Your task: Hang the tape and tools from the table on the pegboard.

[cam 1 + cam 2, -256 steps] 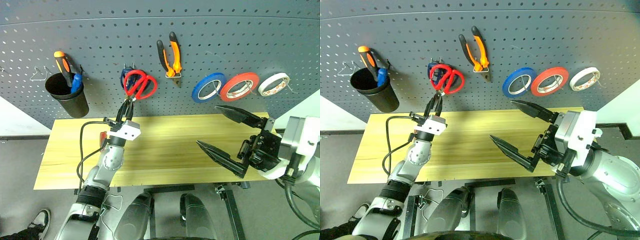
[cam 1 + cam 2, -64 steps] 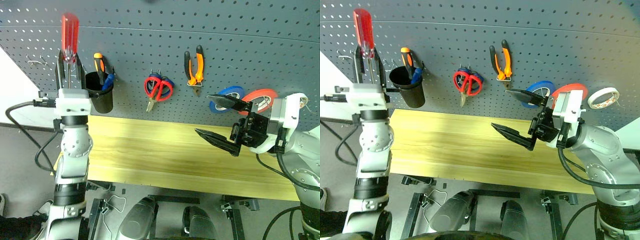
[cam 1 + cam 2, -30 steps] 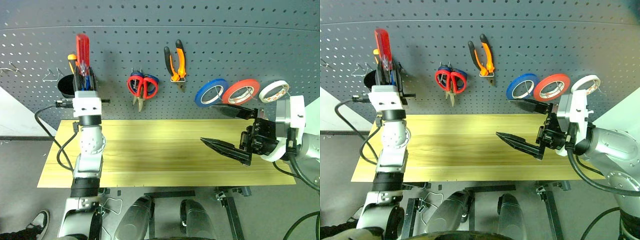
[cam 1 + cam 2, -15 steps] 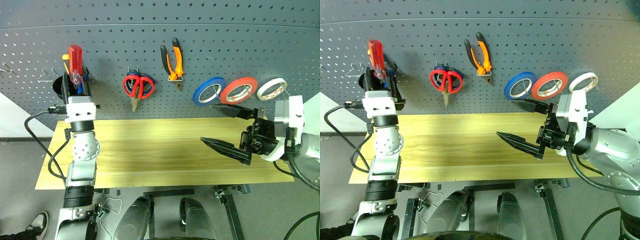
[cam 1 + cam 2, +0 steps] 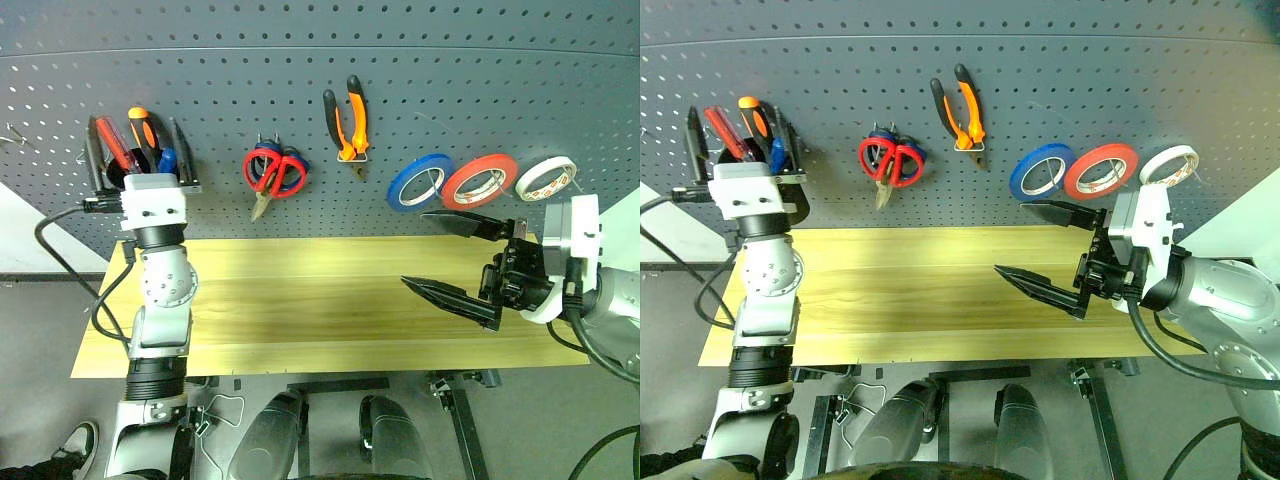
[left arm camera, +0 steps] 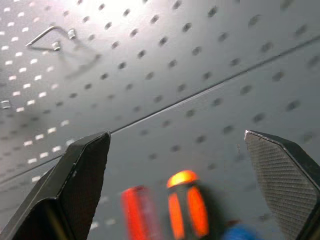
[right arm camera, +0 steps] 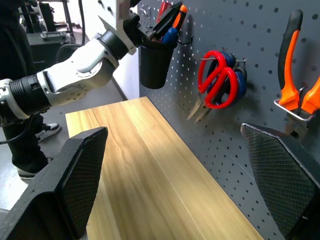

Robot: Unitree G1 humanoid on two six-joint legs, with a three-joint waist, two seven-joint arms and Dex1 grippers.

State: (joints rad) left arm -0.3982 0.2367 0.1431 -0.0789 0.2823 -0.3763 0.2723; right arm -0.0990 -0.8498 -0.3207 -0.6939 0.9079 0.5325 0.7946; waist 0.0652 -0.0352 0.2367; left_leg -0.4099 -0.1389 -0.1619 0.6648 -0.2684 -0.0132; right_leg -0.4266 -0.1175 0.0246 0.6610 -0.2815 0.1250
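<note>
I see the left end effector raised at the black cup on the pegboard, fingers spread apart and holding nothing. The slim red-handled screwdriver stands in that cup beside the orange-and-black screwdriver. My right end effector hovers over the desk, fingers wide apart, empty. Red scissors, pliers and red tape hang on the pegboard.
</note>
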